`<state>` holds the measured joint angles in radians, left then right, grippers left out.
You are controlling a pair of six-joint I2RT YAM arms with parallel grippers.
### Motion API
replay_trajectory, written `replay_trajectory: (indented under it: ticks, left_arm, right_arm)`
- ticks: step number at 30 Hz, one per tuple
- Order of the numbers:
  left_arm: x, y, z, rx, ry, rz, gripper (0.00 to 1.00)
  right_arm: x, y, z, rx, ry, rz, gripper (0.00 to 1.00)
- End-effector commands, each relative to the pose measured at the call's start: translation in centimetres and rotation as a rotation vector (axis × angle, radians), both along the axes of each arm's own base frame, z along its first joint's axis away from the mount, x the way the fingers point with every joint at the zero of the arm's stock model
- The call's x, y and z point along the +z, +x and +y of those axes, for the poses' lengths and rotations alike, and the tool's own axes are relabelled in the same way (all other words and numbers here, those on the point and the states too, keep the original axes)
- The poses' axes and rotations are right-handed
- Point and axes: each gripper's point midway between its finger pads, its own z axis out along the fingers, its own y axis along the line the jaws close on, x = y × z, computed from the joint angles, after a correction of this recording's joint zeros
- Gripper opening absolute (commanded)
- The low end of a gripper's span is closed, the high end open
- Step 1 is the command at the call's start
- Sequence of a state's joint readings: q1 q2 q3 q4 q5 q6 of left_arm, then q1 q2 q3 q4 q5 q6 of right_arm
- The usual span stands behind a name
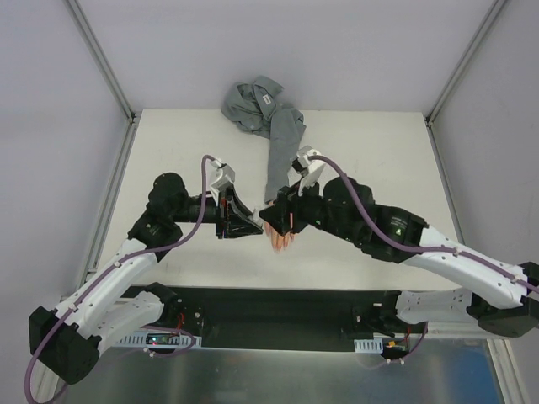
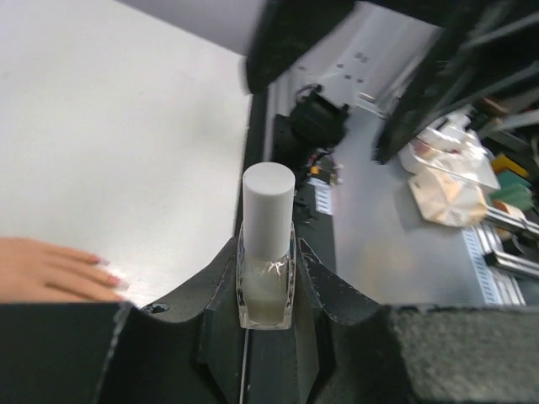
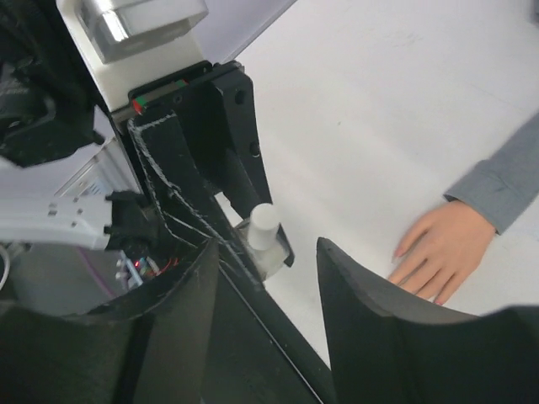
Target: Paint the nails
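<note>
Left hand: gripped a small clear white-capped bottle.
Right hand: stood close by, empty.
Nails: lay flat on the white surface.

Bottle: clear glossy glass, matt white cap. Sleeve: grey woven cloth. Table: matt white. Left gripper jaws: matt black plastic.

Left arm: is reaching forward and inward, with its elbow bent outward.
Left gripper: is clamping its jaws on a small clear bottle.
Right arm: is stretching inward across the table.
Right gripper: is holding its jaws apart around nothing, just beside the left gripper.
</note>
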<state>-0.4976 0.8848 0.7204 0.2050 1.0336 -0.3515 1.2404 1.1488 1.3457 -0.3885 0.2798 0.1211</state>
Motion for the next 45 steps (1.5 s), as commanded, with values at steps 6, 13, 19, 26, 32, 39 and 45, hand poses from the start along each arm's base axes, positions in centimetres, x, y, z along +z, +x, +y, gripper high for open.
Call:
replay_trajectory:
  ticks: [6,13,19,26,32,39,45]
  left_arm:
    - [3.4,-7.7,-0.1,-0.416,-0.116,-0.141,0.00]
    - [3.4,-8.1,-0.2,-0.447,-0.115,-0.135,0.00]
    - [3.3,-7.9,-0.3,-0.443,-0.112,-0.128,0.00]
    - [3.5,-7.0,-0.6,-0.382,-0.116,-0.139,0.00]
    - [2.4,-1.3,-0.8,-0.069,-0.052,-0.107,0.00]
    - [1.0,4.3,1.0,0.292,0.050,-0.142,0.00]
    - [0.9,4.5,1.5,0.330,0.055,-0.156,0.00]
  right_arm:
    - [0.9,-5.3,0.4,0.528,0.098,-0.012,0.64]
    - [0.9,-6.0,1.3,0.629,0.124,-0.004,0.47]
    - [0.7,-6.1,1.7,0.668,0.134,0.000,0.36]
    - [-0.1,-6.1,1.9,0.679,0.125,0.017,0.04]
    - [-1.7,-4.8,2.2,0.553,0.150,0.077,0.01]
    - [-4.4,0.8,0.5,-0.256,0.096,0.103,0.00]
    - [-3.5,0.4,2.1,-0.390,0.084,0.005,0.00]
